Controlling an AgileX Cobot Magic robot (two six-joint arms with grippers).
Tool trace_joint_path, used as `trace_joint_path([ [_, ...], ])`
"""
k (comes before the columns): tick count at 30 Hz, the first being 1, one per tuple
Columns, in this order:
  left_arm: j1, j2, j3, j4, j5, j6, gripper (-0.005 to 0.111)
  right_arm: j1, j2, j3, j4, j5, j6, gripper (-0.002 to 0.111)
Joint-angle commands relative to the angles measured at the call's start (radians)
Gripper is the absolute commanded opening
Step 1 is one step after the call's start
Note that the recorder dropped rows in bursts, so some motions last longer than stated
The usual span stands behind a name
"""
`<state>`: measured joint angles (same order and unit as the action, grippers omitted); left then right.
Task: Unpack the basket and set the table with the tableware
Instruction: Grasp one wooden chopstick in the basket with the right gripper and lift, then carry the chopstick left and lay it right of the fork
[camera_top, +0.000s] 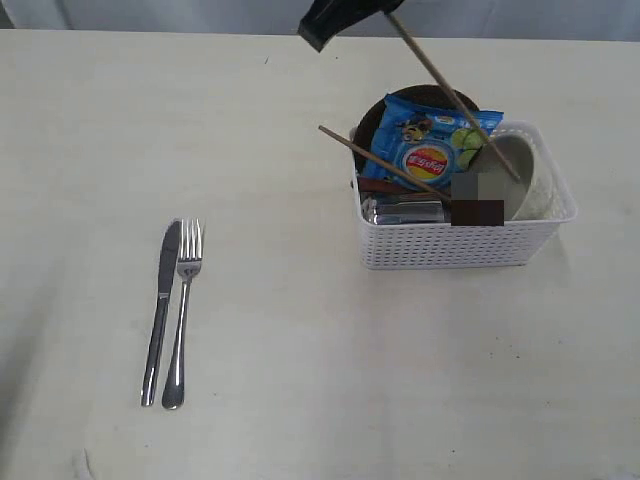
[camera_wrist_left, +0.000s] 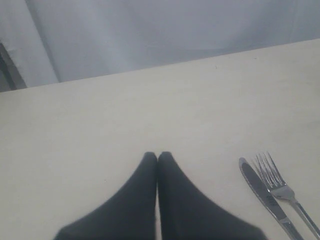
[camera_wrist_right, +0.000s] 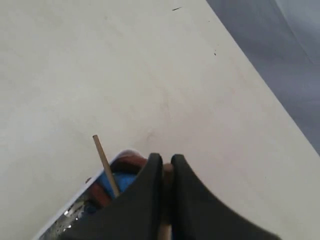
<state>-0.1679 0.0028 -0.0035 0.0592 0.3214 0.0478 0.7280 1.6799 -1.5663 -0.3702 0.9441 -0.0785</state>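
Observation:
The white basket (camera_top: 460, 245) stands on the table (camera_top: 300, 350) at the right. It holds a blue chip bag (camera_top: 435, 145), a brown plate (camera_top: 420, 98), a grey-green bowl (camera_top: 528, 175) and a steel cup (camera_top: 405, 211). My right gripper (camera_top: 322, 25) (camera_wrist_right: 165, 161) hangs above the basket's far side, shut on one chopstick (camera_top: 450, 95) (camera_wrist_right: 168, 171) whose lower end reaches into the bowl. The other chopstick (camera_top: 385, 163) (camera_wrist_right: 105, 165) leans across the basket. The knife (camera_top: 160, 310) (camera_wrist_left: 262, 192) and fork (camera_top: 183, 310) (camera_wrist_left: 281, 189) lie side by side at the left. My left gripper (camera_wrist_left: 157, 155) is shut and empty, near them.
A grey curtain (camera_wrist_left: 150, 35) hangs beyond the table's far edge. Bare tabletop stretches between the cutlery and the basket, and in front of both.

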Motion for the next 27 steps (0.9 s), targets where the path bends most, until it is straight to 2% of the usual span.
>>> trace_joint_path([
  [1, -0.007, -0.003, 0.003, -0.011, -0.002, 0.002, 0.000, -0.002, -0.064, -0.004, -0.032, 0.060, 0.035, 0.000],
  [7, -0.007, -0.003, 0.003, -0.011, -0.002, 0.002, 0.000, -0.004, -0.090, -0.004, 0.043, 0.130, 0.187, 0.000],
  [14, -0.007, -0.003, 0.003, -0.011, -0.002, 0.002, 0.000, -0.004, -0.069, -0.002, 0.477, 0.141, 0.198, 0.000],
  [17, -0.007, -0.003, 0.003, -0.011, -0.002, 0.002, 0.000, -0.004, -0.029, 0.004, 0.604, 0.141, 0.198, 0.000],
  [23, -0.007, -0.003, 0.003, -0.011, -0.002, 0.002, 0.000, -0.004, 0.070, 0.095, 0.894, 0.025, 0.153, 0.000],
  [27, -0.007, -0.003, 0.003, -0.011, -0.002, 0.002, 0.000, -0.004, 0.128, 0.140, 0.982, -0.068, 0.137, 0.000],
])
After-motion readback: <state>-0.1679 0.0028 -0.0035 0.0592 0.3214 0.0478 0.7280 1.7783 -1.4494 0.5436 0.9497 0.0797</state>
